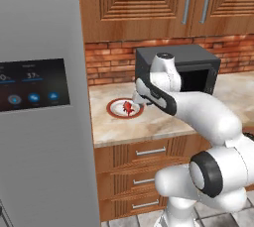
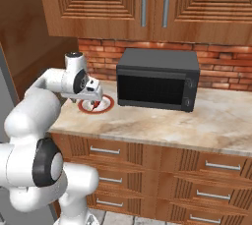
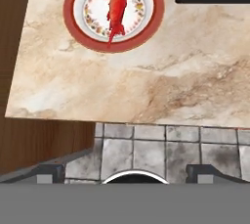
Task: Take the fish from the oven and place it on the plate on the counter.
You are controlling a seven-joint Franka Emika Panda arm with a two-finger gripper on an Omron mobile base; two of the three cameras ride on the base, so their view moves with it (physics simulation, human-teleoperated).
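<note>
The red-orange fish [image 3: 116, 8] lies in the middle of the white plate with a red ring [image 3: 71, 22], on the beige counter [image 3: 161, 81]. In the left base view the fish [image 1: 128, 107] and plate [image 1: 112, 108] sit just left of my hand. My gripper [image 3: 126, 171] is open and holds nothing. It hangs above the counter's front edge, drawn back from the plate, with its fingertips [image 3: 49, 171] spread wide. In the right base view the gripper [image 2: 93, 96] hovers right over the plate [image 2: 109, 102]. The oven is out of view.
A small black boxy appliance [image 1: 198, 70] [image 2: 157, 79] stands on the counter to the right of the plate. A tall grey fridge with a display panel [image 1: 34, 85] rises on the left. Wooden drawers [image 2: 147, 165] are below and wall cabinets [image 2: 147, 3] above.
</note>
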